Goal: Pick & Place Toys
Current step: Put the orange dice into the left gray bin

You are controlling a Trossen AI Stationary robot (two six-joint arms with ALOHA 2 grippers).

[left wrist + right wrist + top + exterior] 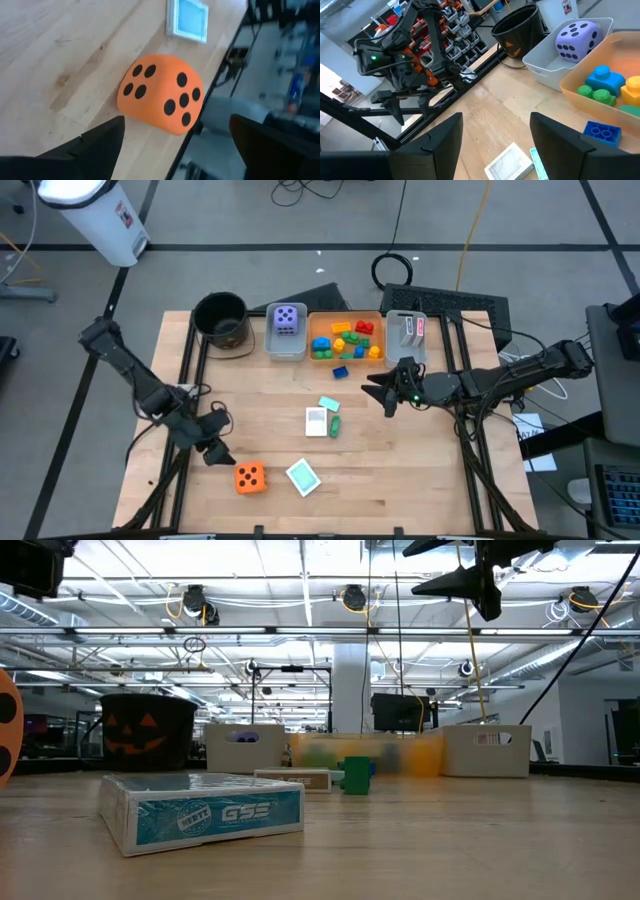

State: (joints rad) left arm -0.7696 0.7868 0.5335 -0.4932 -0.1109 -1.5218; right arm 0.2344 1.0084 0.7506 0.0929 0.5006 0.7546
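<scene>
An orange die (250,477) rests on the wooden table near its front edge. My left gripper (215,444) hangs open just left of it; in the left wrist view the die (160,92) lies ahead of the fingers, untouched. A teal card (302,476) lies flat right of the die. At the table's middle lie a white card (316,421), a teal card (328,404) and a green brick (335,425). A blue brick (340,372) lies by the bins. My right gripper (385,392) hovers open at mid-right, holding nothing.
Along the far edge stand a black pot (220,318), a grey bin (287,345) with a purple die (287,320), an orange bin (345,358) with several bricks, and a small grey bin (405,332) with cards. The cards and the green brick lie between the arms.
</scene>
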